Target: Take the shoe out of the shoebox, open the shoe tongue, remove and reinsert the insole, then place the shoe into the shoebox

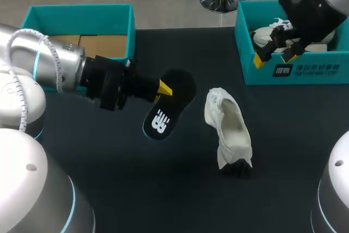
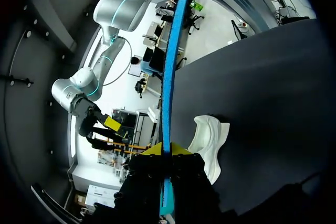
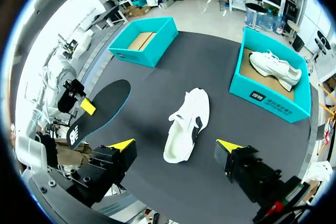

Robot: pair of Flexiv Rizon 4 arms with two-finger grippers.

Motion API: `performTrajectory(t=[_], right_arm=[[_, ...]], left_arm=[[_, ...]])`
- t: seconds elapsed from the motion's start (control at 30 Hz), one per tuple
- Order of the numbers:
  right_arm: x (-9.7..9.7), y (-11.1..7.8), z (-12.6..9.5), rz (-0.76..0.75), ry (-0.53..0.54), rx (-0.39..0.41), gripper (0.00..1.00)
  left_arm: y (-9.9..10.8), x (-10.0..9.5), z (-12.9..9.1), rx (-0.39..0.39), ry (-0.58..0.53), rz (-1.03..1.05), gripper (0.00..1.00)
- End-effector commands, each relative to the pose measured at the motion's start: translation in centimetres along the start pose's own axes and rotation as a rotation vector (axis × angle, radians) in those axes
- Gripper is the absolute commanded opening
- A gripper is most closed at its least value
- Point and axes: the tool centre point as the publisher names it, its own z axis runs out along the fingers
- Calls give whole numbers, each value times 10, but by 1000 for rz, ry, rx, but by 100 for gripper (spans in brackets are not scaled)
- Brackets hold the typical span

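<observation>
— Starting at my left: what's there?
— A teal left box (image 1: pixel 76 8) at the far corner of the table (image 1: pixel 163 189), with brown cardboard inside.
— And the left gripper (image 1: pixel 162 90)?
— Just right of that box, both fingers clamped on one side edge of the insole (image 1: pixel 166 110). The left wrist view shows the yellow tips pressing its blue edge (image 2: pixel 168 77) from two sides. The insole is black with a white logo and is held off the table.
— Where's the shoe (image 1: pixel 229 129)?
— White, on the table near the middle, right of the insole and apart from it, well clear of both boxes.
— The right gripper (image 1: pixel 274 59)?
— Hovering over the near edge of the right box (image 1: pixel 316 72), jaws wide apart, nothing between them.
— Anything in that box?
— A second shoe (image 3: pixel 275 66), also white, lying on the cardboard
</observation>
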Motion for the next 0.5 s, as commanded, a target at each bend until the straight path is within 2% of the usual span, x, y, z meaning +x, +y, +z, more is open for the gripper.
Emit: performTrajectory(t=[0.03, 0.23, 0.37, 0.5], right_arm=[[-15, -19, -10, -43, 47, -22, 100], [-25, -37, -30, -72, 2, -24, 100], [-22, -39, -40, -116, -26, 12, 100], [-18, -39, -43, -137, -38, -11, 100]], left_arm=[[-1, 0, 0, -2, 2, 1, 0], [-1, 0, 0, -2, 2, 1, 0], [-1, 0, 0, -2, 2, 1, 0], [-1, 0, 0, -2, 2, 1, 0]])
